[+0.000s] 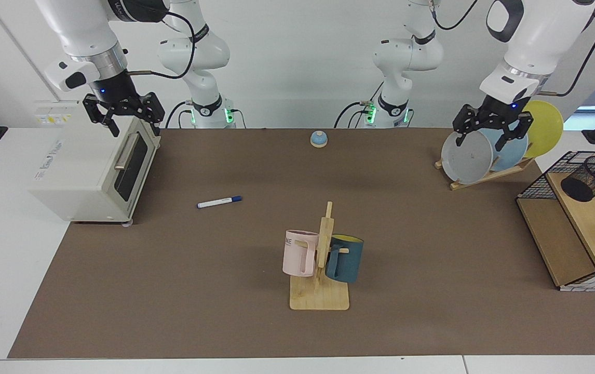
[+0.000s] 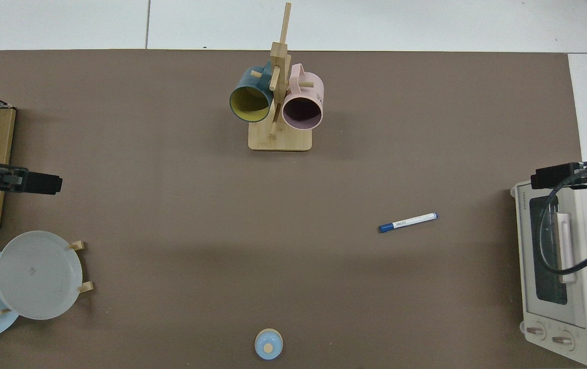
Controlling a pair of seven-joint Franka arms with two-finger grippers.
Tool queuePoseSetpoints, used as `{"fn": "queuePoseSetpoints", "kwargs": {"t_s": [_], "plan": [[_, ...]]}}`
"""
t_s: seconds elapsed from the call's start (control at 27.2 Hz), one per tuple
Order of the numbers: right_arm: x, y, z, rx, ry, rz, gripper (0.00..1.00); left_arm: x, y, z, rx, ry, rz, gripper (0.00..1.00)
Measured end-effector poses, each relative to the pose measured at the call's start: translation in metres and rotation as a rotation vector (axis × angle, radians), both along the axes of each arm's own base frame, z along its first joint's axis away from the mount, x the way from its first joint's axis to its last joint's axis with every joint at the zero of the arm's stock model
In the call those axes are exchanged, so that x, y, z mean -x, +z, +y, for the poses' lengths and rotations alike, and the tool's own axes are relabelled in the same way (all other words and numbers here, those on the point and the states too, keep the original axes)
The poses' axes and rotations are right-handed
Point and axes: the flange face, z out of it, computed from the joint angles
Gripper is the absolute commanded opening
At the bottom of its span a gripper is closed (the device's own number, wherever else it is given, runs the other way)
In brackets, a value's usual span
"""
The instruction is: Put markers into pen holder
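A slim white marker (image 1: 219,202) with a blue cap lies flat on the brown mat, left of centre; in the top view the marker (image 2: 408,222) is right of centre. The pen holder (image 1: 591,178), a small black mesh cup, sits tilted on a wooden shelf inside the wire basket at the far right. My right gripper (image 1: 134,124) hangs open and empty over the toaster oven's front corner, well away from the marker. My left gripper (image 1: 487,139) hangs open and empty in front of the plate rack, to the left of the pen holder.
A cream toaster oven (image 1: 95,174) stands at the left edge. A wooden mug tree (image 1: 322,259) with a pink and a dark blue mug stands centre front. A plate rack (image 1: 484,156) holds three plates. A small blue bell (image 1: 319,138) sits at the back. The wire basket (image 1: 567,228) with wooden shelves fills the right edge.
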Motion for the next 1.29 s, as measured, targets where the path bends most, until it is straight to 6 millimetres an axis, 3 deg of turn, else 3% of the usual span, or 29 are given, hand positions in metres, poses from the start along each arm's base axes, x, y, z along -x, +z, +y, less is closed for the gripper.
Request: {"fn": "queuePoseSetpoints", "kwargs": {"t_s": [0.18,0.59,0.99,1.14,1.29], "plan": [[0.000,0.000,-0.001,0.000,-0.002,0.001,1.00,0.000,0.005,0.013,0.000,0.024,-0.002,1.00],[0.000,-0.001,-0.005,0.000,-0.011,0.002,1.00,-0.016,-0.020,0.012,-0.005,0.025,0.043,1.00],[0.001,0.000,-0.008,-0.001,-0.029,-0.001,1.00,-0.025,-0.016,0.010,-0.007,0.023,0.031,1.00],[0.001,-0.003,-0.005,-0.010,-0.170,0.005,1.00,-0.032,-0.020,0.010,-0.009,0.024,0.036,1.00],[0.002,-0.016,0.015,-0.022,-0.357,0.029,1.00,-0.039,-0.027,0.010,-0.011,0.024,0.044,1.00]]}}
